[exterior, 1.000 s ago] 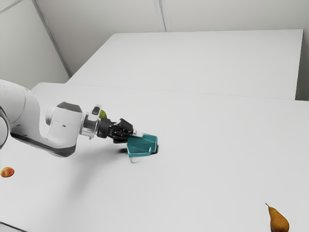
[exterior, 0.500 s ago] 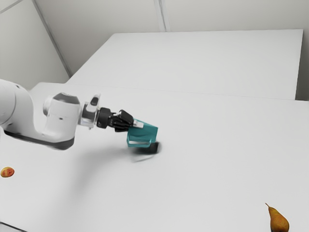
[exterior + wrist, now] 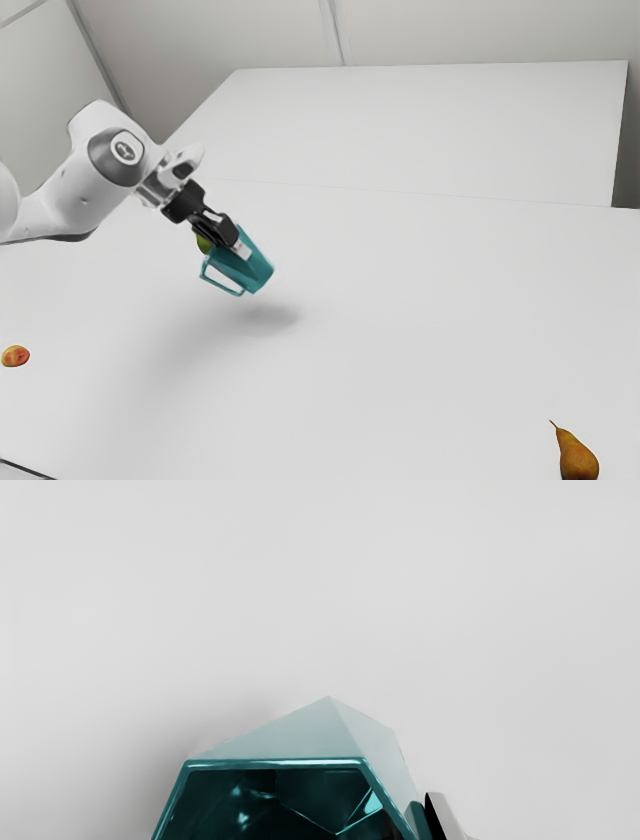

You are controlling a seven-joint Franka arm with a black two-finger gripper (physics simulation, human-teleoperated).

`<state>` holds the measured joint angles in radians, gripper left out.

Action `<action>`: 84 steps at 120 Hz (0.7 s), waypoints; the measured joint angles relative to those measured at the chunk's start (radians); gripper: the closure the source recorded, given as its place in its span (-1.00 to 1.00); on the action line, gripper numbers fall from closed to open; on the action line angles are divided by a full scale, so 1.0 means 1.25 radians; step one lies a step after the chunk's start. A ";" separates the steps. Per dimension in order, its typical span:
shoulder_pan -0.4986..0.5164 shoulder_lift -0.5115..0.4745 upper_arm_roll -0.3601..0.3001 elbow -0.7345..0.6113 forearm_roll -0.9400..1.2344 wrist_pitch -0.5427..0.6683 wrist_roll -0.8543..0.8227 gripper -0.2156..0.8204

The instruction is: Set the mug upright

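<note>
Teal mug [image 3: 257, 271], just one, aloft

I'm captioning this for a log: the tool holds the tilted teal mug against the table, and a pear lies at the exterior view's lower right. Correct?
Not against the table: the exterior view shows the tool holding the tilted teal mug in the air, its shadow apart below. The pear is as you say.

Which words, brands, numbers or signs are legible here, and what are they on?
There is no readable text.
The round emblem on the white robot arm is too small to make out.
I see no lettering on the teal mug or the pear.
</note>
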<state>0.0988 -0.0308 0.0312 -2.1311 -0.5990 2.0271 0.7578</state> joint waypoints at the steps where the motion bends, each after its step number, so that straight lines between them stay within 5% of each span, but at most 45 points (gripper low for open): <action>1: 0.001 -0.002 -0.002 0.001 0.011 -0.001 -0.005 0.91; 27: -0.023 -0.035 -0.060 0.001 0.242 -0.006 -0.142 0.91; 84: -0.085 -0.099 -0.082 -0.113 0.483 0.109 -0.420 0.91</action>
<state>-0.0079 -0.1543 -0.0710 -2.2718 0.0048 2.1638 0.2330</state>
